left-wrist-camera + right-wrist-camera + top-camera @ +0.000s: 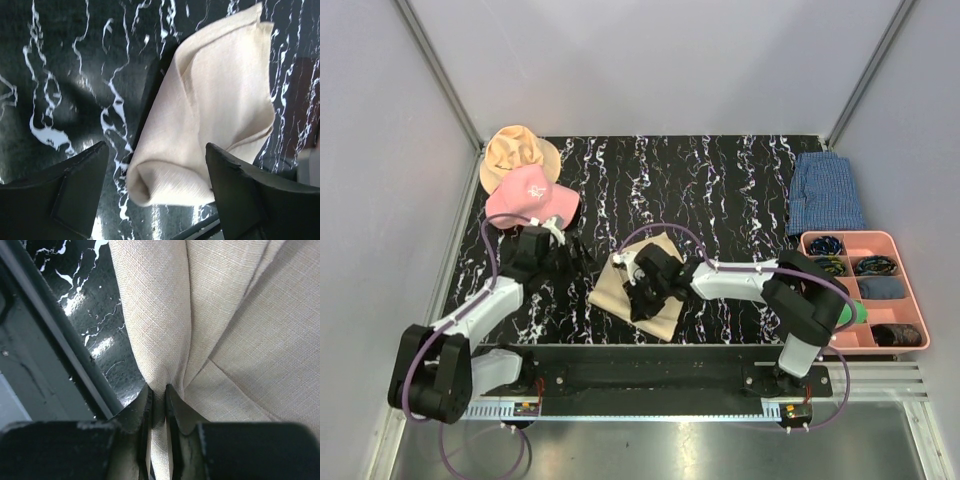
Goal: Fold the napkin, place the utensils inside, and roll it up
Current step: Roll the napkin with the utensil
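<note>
The plain beige cloth napkin (210,90) lies loosely folded. The right hand (158,392) pinches a fold, and the left hand (156,149) hangs spread. No utensils show inside, and rolling is not yet done.

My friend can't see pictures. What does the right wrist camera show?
The right gripper pinches a fold of the beige napkin, which fills most of the picture. The black, white-streaked table shows on the left.
</note>
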{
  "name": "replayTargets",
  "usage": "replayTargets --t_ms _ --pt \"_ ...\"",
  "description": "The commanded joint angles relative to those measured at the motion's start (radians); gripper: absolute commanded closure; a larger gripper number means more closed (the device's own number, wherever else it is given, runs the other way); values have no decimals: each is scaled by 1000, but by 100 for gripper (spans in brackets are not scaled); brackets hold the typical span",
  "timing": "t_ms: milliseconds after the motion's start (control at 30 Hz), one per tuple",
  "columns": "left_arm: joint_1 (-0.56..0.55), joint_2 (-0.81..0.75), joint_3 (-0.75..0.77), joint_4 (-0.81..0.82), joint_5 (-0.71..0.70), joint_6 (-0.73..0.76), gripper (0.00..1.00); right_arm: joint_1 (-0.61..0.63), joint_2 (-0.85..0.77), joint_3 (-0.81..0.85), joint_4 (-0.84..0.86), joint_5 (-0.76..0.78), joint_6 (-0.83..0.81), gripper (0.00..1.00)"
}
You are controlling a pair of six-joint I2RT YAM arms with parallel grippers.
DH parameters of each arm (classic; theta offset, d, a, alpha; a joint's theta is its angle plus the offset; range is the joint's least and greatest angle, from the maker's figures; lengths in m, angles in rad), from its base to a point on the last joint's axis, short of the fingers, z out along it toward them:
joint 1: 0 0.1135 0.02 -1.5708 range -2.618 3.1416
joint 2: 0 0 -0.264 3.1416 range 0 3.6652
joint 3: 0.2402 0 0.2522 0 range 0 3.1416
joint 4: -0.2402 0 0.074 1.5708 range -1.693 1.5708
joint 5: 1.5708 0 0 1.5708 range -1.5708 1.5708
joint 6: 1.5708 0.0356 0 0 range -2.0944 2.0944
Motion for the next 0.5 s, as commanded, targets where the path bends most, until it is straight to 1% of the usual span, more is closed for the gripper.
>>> replayTargets --t_ms 0,67,233,333,467 --pt "2 -88 -80 68 3 5 19 -84 42 28 -19 -252 34 96" --pt "0 -125 -118 97 15 2 19 -107 73 37 -19 -322 39 96" --pt "-9 -159 -172 160 48 -2 20 -173 171 75 -21 -471 49 98" --pt "-20 -145 -183 194 51 1 21 -211 223 94 -18 -539 60 98" --pt "-32 -104 -190 238 64 1 23 -245 265 117 -18 -593 68 99"
